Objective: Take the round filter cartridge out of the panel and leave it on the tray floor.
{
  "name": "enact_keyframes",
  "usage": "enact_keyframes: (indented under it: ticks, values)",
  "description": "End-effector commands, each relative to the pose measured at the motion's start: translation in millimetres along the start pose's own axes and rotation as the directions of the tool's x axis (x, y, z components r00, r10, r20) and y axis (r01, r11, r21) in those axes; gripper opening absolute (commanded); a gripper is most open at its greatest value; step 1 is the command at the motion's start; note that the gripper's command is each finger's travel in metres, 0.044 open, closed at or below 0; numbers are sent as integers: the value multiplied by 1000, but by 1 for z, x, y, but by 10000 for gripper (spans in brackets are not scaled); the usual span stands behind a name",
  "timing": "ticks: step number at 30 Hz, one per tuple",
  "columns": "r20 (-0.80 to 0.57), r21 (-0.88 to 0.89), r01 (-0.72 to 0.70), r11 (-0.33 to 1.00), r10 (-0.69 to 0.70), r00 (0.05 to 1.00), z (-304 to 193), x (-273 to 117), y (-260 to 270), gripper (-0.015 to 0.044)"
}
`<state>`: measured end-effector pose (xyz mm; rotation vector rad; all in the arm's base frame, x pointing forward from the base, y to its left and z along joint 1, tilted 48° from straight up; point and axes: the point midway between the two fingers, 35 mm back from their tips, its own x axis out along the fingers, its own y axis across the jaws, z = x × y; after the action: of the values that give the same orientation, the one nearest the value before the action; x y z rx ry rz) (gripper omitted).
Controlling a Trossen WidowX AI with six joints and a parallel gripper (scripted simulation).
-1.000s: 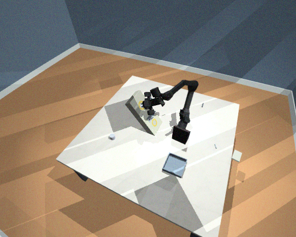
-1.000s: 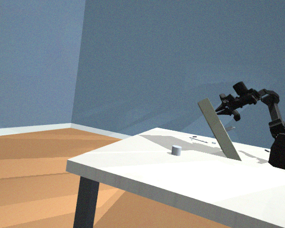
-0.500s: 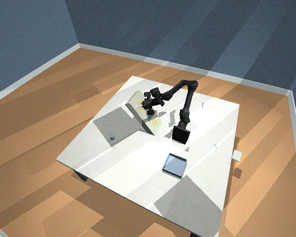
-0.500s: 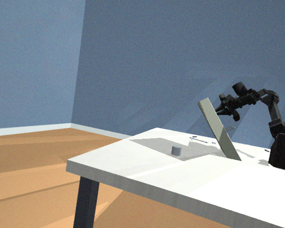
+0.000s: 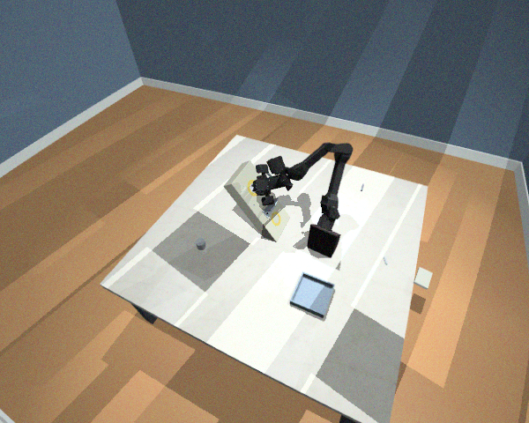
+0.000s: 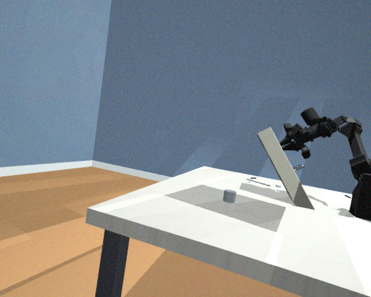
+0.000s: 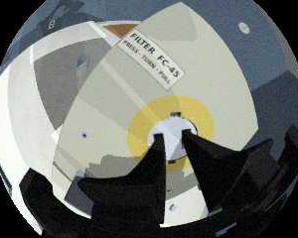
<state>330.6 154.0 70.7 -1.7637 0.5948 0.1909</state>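
Observation:
The slanted service panel [image 5: 256, 200] stands on the table and also shows edge-on in the exterior view [image 6: 283, 166]. In the wrist view the pale round filter cartridge [image 7: 171, 131] sits flush in the panel, inside a yellow ring [image 7: 139, 135], below a label reading FILTER FC-45 [image 7: 149, 54]. My gripper [image 7: 173, 137] is set narrow, with both fingertips on the cartridge face and nothing between them. I cannot tell how deep the tips sit in the slots. The gripper is at the panel's upper part [image 5: 256, 186] [image 6: 282, 144]. The blue tray [image 5: 312, 294] lies near the table's front.
A second yellow ring [image 5: 276, 218] marks the panel's lower end. A small grey cylinder [image 5: 201, 243] [image 6: 229, 195] stands on the table left of the panel. The arm's dark base [image 5: 323, 240] sits between panel and tray. A pale tile [image 5: 423, 277] lies at the right edge.

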Motion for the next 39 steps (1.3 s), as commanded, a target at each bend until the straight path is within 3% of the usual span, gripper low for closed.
enact_keyframes:
  ticks: [1, 19, 29, 32, 39]
  values:
    - [3, -2, -2, 1000, 2, 1000, 1, 3, 0, 89]
    - [3, -2, -2, 1000, 2, 1000, 1, 8, 0, 89]
    - [-2, -7, 4, 1000, -4, 1000, 1, 3, 0, 2]
    - [-1, -3, 4, 1000, -4, 1000, 1, 3, 0, 0]
    - [2, 193, -1, 981, 1, 1000, 1, 7, 0, 0]
